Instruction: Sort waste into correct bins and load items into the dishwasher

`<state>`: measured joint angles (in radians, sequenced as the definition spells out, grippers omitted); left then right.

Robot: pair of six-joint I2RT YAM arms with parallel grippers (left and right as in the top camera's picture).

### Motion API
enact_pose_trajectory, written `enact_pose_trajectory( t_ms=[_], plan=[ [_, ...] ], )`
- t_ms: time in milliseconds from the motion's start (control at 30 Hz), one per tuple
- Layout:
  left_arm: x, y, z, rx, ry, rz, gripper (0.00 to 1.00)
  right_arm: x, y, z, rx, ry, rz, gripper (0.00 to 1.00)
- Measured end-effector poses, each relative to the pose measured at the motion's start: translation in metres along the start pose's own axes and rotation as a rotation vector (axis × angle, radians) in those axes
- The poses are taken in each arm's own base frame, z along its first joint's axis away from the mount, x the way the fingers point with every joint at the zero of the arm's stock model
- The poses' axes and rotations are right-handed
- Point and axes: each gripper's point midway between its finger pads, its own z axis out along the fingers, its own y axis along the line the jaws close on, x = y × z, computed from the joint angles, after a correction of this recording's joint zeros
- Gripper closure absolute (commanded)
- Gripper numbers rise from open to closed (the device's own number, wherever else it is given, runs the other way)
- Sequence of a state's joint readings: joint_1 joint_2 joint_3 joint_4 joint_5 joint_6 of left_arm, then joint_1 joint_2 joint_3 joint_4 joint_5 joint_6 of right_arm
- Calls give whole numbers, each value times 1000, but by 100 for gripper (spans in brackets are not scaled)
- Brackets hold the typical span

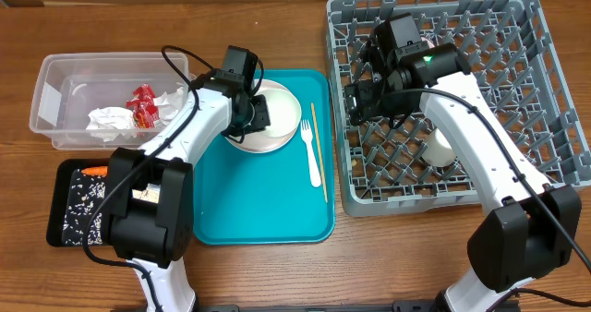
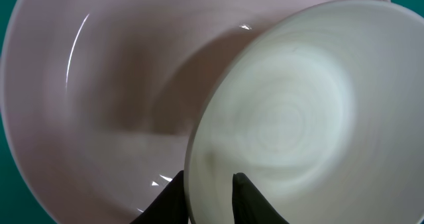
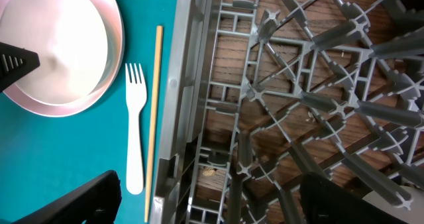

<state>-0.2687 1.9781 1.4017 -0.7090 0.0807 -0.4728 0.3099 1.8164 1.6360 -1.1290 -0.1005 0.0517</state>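
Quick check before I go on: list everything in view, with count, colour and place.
tub: one, clear, table's far left
wrapper: one, red, in the tub
napkins: crumpled, count unclear, white, in the tub
black tray: one, in front of the tub
carrot: one, orange, on the black tray
rice scraps: loose, white and tan, on the black tray
teal tray: one, centre
plate: one, pale pink, on the teal tray
bowl: one, white, on the plate
fork: one, white, on the teal tray
stick: one, wooden, beside the fork
rack: one, grey, right
cup: one, white, in the rack
left gripper: closing on the bowl's rim
right gripper: open, over the rack's edge
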Motion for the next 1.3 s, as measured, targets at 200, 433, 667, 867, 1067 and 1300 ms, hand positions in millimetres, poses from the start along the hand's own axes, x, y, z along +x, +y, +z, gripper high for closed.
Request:
enact_pose_trajectory(
  t_ms=[200, 433, 667, 867, 1067, 1300],
  plan=[
    [0, 1, 0, -3, -1, 0, 83, 0, 0, 0, 1, 1, 1, 11],
    [-1, 1, -1, -6, -5, 0, 93, -1, 0, 0, -1, -5, -1, 10],
    [-11, 2, -31, -20, -79, 11, 96, -5, 1, 0, -3, -20, -2, 5],
    [-22, -1, -71, -9, -174, 26, 96, -6, 7, 0, -39, -24, -5, 0],
    [-14, 0, -101, -2, -188, 46, 96, -2, 31, -6, -236, -1, -37, 0],
    [7, -12, -133, 94, -156, 100, 96, -5, 30, -32, -528, -21, 6, 0]
  ],
)
